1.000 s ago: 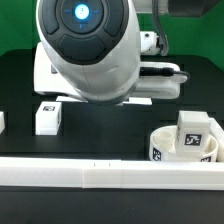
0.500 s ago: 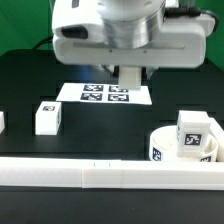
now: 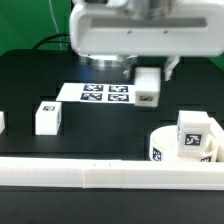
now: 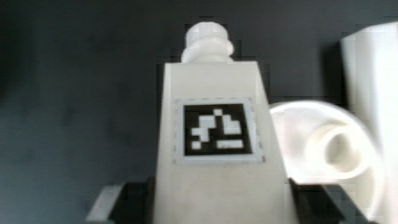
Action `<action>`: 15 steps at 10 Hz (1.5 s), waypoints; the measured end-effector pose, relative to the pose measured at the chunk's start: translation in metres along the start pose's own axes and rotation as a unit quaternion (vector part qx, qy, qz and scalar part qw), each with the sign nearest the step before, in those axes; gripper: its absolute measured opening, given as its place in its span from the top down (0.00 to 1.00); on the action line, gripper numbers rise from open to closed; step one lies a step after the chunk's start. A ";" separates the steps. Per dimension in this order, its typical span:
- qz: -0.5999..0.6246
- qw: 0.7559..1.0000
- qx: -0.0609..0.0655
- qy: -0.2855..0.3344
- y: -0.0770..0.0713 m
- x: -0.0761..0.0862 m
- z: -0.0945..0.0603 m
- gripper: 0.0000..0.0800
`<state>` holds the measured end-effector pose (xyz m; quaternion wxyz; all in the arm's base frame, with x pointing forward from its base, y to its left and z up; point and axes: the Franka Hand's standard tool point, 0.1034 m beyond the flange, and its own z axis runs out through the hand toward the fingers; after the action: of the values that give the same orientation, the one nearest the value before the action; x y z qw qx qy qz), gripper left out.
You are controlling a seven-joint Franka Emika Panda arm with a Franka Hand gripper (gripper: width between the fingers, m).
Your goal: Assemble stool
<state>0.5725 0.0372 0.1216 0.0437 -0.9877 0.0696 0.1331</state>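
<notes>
Now the tool (image 4: pixel 199 203) grips one leg block (image 4: pixel 217 120).

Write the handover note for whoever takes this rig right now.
Tool: shut on the held leg block, near the marker board's end at the exterior view's right. The block's tag faces the wrist camera.
Seat disc: on the table at the exterior view's right, behind the white rail.
Done: the mounted leg block stands upright on the seat disc. How firmly it is fastened cannot be told.
Left: fit the held leg block, then the loose leg block lying on the table at the exterior view's left.
</notes>
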 end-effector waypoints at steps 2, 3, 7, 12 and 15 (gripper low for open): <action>-0.006 0.997 0.004 0.078 -0.006 0.008 -0.007 0.58; -0.007 0.993 0.004 0.118 -0.006 0.012 -0.007 0.58; -0.004 0.965 0.020 0.261 -0.044 0.007 -0.019 0.58; -0.043 0.936 0.025 0.348 -0.074 0.003 -0.017 0.58; -0.077 0.930 0.015 0.358 -0.081 0.003 -0.017 0.58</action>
<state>0.5917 0.1149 0.1425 0.0406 -0.9712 0.0064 -0.2346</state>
